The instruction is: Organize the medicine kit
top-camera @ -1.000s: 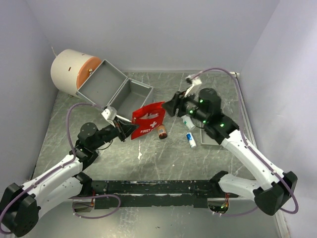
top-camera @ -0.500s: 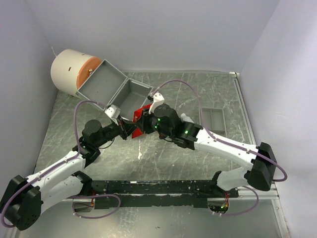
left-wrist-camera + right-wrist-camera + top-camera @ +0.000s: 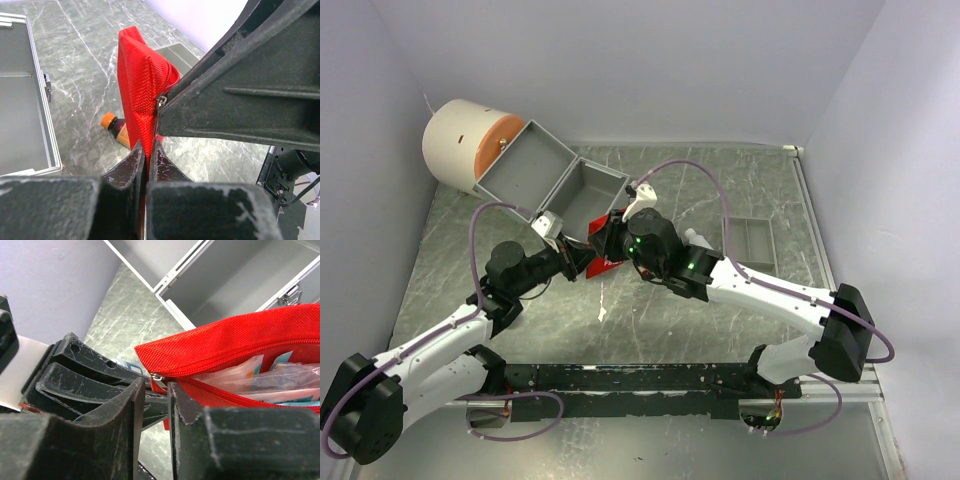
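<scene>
– Left gripper is clamped tight at the bottom centre of its wrist view, jaws pinched on the near edge of the red pouch, which stands up on end between them!
– And the right gripper?
– Right on top of it, filling the right side of that same frame. Its jaws are drawn close, with just a narrow slit between them, and the zipper pull sits at the very tips. Whether the pull is actually caught, I cannot tell.
– Is the pouch open?
– The zipper is parted along the top in the right wrist view, and clear packets show inside.
– Where is all this on the table?
– From above it's the middle of the frame, with the two grippers nose to nose and the pouch between them, barely peeking out red beneath the right wrist.
– What's just behind?
– A brown bottle with an orange cap lies on its side just beyond the pouch, left of centre in the left wrist view.
– Further back?
– The open grey case is above and left of centre, both halves showing bare insides. A grey tray sits at right of centre, well apart from the pouch.
– And the far corner?
– A big white drum with an orange face is at the upper left, touching the case.
</scene>
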Tool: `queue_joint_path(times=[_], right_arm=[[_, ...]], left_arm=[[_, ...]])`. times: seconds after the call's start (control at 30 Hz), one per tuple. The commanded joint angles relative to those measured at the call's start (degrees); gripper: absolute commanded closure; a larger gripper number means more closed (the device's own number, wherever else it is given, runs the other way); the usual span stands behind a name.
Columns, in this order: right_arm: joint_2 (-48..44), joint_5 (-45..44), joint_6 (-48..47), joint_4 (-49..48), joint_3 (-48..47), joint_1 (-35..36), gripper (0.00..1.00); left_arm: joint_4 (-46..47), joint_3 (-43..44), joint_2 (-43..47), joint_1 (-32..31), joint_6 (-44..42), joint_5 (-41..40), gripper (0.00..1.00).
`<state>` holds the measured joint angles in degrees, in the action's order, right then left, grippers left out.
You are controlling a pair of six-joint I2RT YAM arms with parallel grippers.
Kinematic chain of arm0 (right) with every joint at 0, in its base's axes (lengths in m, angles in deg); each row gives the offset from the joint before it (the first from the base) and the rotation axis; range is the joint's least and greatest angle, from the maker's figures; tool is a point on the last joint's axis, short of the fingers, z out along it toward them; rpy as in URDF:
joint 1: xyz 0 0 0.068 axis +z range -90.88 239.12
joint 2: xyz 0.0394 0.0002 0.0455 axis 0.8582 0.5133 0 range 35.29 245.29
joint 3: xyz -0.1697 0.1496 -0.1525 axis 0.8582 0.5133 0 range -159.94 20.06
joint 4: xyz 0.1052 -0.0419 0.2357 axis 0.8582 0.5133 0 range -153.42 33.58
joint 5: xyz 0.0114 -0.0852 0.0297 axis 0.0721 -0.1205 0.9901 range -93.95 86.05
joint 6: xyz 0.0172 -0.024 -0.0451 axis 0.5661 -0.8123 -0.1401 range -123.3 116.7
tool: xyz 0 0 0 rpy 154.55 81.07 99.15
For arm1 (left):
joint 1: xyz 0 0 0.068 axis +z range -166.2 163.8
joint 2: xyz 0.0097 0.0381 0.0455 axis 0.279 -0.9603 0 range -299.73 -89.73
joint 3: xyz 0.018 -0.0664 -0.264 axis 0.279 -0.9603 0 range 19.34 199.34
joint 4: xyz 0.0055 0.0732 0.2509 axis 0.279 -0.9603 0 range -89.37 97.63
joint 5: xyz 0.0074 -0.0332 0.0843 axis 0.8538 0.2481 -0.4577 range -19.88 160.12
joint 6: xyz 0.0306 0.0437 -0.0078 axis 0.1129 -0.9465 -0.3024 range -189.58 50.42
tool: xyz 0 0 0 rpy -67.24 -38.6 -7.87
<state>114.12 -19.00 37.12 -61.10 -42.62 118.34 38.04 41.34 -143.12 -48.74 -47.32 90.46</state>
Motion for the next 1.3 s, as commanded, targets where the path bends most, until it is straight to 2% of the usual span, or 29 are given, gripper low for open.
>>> queue_joint_path(times=[0.0, 0.23, 0.37, 0.5, 0.63, 0.83, 1.03, 1.17, 1.27], right_arm=[[0.6, -1.9, 2.3, -4.0, 0.0, 0.1, 0.77], [0.5, -2.7, 1.6, -5.2, 0.9, 0.1, 0.89], [0.7, -2.4, 1.6, -4.5, 0.7, 0.1, 0.91], [0.9, -1.3, 1.9, -3.7, 0.6, 0.1, 0.7], [1.4, -0.5, 2.8, -3.4, 0.5, 0.1, 0.68], [2.6, -0.4, 4.6, -2.6, -0.1, 0.1, 0.75], [2.4, -1.5, 4.7, -3.5, -0.2, 0.2, 0.76], [1.5, -2.3, 4.4, -3.6, -0.2, 0.1, 0.89], [0.5, -2.5, 4.3, -3.5, 0.6, 0.1, 0.95]], left_arm=[[3.5, 1.9, 0.4, -0.7, -0.9, 0.8, 0.93], [3.4, 1.5, 1.3, -0.8, -0.7, 0.3, 0.93], [2.9, 1.6, 1.7, -0.8, -0.9, 0.0, 0.93], [2.9, 1.6, 1.7, -0.8, -1.1, -0.1, 0.93], [3.5, 1.7, 1.8, -0.8, -1.8, 1.0, 0.93], [1.6, 2.7, 2.1, -1.2, -2.6, 1.1, 0.93], [-2.7, 4.2, 3.8, -1.7, -4.6, 0.2, 0.93], [-4.5, 4.6, 4.3, -1.9, -5.0, -1.2, 0.93], [-5.3, 4.8, 4.4, -1.9, -4.4, -3.1, 0.93]])
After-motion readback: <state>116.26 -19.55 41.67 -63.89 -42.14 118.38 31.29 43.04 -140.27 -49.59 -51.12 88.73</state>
